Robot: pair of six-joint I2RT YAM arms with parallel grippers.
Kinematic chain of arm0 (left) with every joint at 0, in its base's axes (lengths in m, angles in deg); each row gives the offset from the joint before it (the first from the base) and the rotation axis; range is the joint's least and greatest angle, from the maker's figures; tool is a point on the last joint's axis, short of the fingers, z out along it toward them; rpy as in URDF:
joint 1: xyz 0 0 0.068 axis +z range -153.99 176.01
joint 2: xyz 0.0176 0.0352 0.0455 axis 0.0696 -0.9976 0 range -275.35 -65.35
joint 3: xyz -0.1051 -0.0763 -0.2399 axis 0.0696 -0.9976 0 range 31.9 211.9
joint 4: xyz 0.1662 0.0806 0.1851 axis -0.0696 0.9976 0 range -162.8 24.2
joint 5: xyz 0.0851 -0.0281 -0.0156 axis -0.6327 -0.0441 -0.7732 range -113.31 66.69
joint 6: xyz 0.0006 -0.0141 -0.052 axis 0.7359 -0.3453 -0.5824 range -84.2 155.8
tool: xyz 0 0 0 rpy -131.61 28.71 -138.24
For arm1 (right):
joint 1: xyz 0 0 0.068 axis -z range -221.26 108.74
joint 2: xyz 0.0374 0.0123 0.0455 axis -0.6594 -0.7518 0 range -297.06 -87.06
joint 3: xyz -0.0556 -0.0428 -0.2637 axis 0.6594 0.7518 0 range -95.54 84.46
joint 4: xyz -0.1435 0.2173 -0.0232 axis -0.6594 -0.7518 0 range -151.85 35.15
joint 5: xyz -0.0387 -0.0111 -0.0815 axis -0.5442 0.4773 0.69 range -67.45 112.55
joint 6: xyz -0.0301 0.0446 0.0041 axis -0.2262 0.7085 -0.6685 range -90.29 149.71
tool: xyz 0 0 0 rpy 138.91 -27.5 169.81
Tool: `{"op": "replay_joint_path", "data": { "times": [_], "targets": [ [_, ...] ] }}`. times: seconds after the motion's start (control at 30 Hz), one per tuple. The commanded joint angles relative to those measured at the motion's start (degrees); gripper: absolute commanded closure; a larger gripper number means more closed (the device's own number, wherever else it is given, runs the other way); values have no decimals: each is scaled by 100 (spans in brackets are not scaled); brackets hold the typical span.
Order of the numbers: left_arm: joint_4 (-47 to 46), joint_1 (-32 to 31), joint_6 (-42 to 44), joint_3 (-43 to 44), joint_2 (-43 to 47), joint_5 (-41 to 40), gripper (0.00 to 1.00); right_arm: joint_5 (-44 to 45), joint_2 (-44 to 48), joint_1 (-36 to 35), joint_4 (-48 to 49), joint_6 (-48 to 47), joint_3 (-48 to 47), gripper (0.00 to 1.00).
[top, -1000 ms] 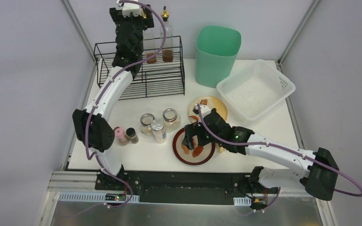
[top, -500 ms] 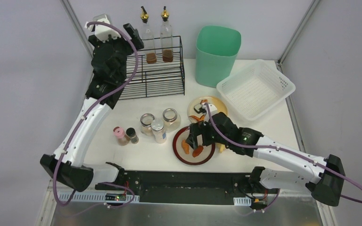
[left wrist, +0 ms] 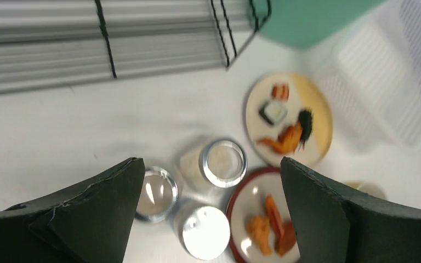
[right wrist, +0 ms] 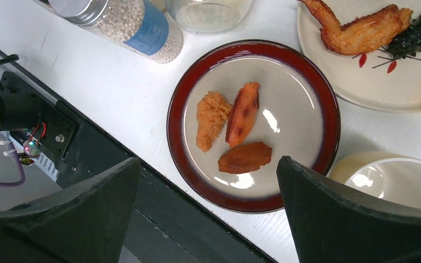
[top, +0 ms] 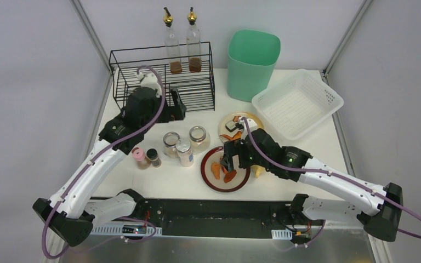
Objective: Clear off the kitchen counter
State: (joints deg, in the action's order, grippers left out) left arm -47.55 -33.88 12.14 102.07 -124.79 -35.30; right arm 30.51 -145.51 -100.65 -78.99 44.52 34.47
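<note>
Right fingers (right wrist: 87, 213) gape wide above the red-rimmed ceramic plate (right wrist: 175, 126), probably to lift it; left fingers (left wrist: 82, 213), equally wide, hover over clear glass jars (left wrist: 223, 163) on the white matte counter (left wrist: 60, 126) beneath.

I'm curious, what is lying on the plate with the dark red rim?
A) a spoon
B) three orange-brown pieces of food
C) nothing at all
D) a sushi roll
B: the right wrist view shows three orange-brown pieces of food lying side by side on the red-rimmed plate, with nothing else on it.
</note>
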Motion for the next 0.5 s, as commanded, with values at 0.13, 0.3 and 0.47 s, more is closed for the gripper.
{"op": "replay_joint_path", "data": {
  "times": [0.13, 0.3, 0.47],
  "targets": [
    [1310, -820, -573, -663, -58, 384, 1, 263, 256, -28, -388, 99, -183, 1],
    [1599, -1320, -708, -891, -354, 101, 1, 387, 302, -27, -454, 130, -64, 1],
    [1588, -1647, -967, -1218, -419, -348, 3, 414, 283, -27, -461, 160, 35, 1]
  ]
}}
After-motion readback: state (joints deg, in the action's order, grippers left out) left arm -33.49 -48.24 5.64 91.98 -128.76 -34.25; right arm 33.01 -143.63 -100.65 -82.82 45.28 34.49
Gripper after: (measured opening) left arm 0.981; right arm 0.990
